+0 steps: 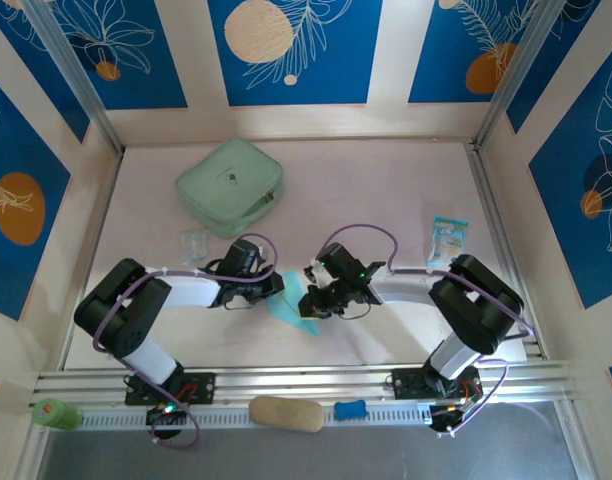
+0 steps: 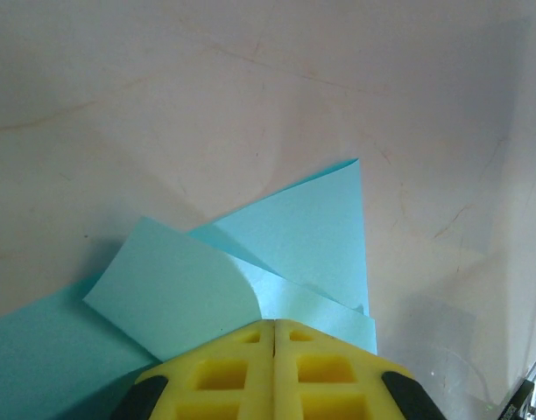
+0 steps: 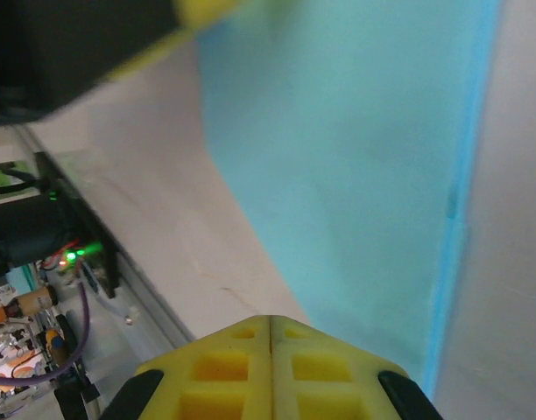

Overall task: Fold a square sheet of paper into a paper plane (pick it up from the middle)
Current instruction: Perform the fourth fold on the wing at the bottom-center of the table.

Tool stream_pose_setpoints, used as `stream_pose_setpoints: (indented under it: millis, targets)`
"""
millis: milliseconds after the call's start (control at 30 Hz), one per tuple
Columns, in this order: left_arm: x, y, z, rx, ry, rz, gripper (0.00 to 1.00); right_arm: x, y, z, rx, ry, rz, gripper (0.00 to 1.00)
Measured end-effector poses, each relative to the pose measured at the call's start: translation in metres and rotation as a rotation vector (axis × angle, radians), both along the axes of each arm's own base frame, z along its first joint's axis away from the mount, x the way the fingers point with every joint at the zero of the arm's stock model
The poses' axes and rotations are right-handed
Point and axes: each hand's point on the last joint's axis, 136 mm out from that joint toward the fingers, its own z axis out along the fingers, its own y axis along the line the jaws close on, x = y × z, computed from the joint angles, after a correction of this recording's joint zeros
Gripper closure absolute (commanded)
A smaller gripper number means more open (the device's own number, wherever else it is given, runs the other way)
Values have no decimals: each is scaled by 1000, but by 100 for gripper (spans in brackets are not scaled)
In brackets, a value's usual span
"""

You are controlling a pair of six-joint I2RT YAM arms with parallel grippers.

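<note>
Both arms reach inward, left gripper [image 2: 274,325] and right gripper [image 3: 270,320] clenched over the paper plane [image 1: 289,311]

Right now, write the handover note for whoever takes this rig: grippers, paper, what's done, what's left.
Left gripper: shut, tips on the paper; cannot tell if a layer is pinched.
Right gripper: shut, tips over the paper.
Paper: lying on the table between the two arms.
Done: first folds are in; one corner comes to a point, and one flap curls up loose.
Left: probably press that flap flat, then finish the folds into a plane.
</note>
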Motion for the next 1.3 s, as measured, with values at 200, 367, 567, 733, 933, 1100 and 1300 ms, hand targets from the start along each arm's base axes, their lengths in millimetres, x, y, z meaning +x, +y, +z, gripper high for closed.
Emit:
stream_pose_setpoints:
  millis: [200, 367, 567, 733, 933, 1100, 1300]
  targets:
    - [-1, 0, 0, -4, 8, 3, 96, -25, -22, -20, -18, 45, 1, 94]
    - [-1, 0, 0, -7, 15, 10, 96, -46, -41, -20, -8, 56, -19, 94]
    - [0, 1, 0, -4, 10, 16, 96, -49, -53, -13, -56, 47, -52, 89]
    - [1, 6, 1, 8, 2, 36, 96, -35, -49, 6, -40, -9, -88, 82]
    - [1, 8, 1, 16, 0, 44, 96, -30, -52, 7, -53, -15, -118, 84]
    - [1, 8, 1, 16, 0, 44, 96, -28, -50, 6, -55, -10, -118, 82]
    - [1, 8, 1, 18, 0, 46, 96, -30, -46, 3, -53, 28, -120, 80]
